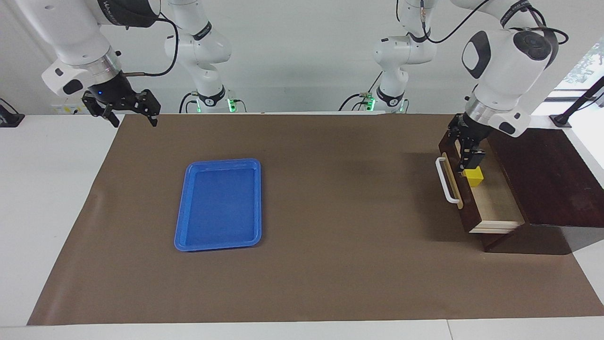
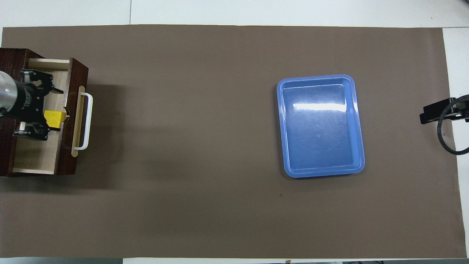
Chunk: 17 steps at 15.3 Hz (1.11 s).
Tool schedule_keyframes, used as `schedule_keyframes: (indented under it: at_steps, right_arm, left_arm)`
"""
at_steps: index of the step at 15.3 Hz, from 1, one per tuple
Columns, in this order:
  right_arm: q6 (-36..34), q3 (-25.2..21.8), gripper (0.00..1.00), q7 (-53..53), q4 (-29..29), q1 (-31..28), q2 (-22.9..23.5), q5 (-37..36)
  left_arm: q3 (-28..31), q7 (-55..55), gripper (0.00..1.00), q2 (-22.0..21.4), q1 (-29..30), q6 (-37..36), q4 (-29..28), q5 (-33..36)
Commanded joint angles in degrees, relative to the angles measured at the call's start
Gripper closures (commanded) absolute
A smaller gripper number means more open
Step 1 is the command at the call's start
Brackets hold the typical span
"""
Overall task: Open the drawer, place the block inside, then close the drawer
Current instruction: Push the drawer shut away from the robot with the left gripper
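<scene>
While in one drawer, one block.

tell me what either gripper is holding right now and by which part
Nothing is held. The left gripper hangs open above the yellow block, which sits in the open drawer. The right gripper waits open, empty.

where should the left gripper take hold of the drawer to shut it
Probably the white bar handle on the drawer front, approached from above and from the table's middle: the bar stands off the front, leaving a gap for a finger. The open left gripper hangs above the block.
</scene>
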Motion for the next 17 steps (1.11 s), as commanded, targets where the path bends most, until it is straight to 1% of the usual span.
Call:
schedule_keyframes:
  at_steps: [1,4,5,8,12,17]
  right_arm:
    - [-0.55,0.52,0.00,-0.12,-0.09,-0.46,-0.33,-0.69]
    - [-0.73,0.52,0.00,-0.12,-0.09,-0.46,-0.42,-0.69]
    - [-0.81,0.52,0.00,-0.12,-0.09,-0.37,-0.42,-0.69]
    - [-0.90,0.43,0.00,-0.21,-0.27,-0.64,-0.42,-0.51]
    - [-1.08,0.43,0.00,-0.39,-0.53,-0.55,-0.59,-0.51]
    - [-1.08,0.43,0.00,-0.47,-0.53,-0.46,-0.59,-0.60]
  left_arm:
    - [0.73,-0.49,0.00,-0.97,-0.66,0.18,-2.88,-0.02]
    - [0.73,-0.57,0.00,-0.53,-1.54,4.91,-7.45,2.17]
    - [0.73,-0.49,0.00,-0.18,-1.46,5.71,-8.07,2.44]
    - [0.81,2.40,0.00,0.26,-0.14,7.04,-7.99,2.53]
    - [0.81,7.15,0.00,0.35,3.37,7.82,-8.43,2.53]
    - [0.90,11.37,0.00,0.17,5.75,10.20,-9.93,2.53]
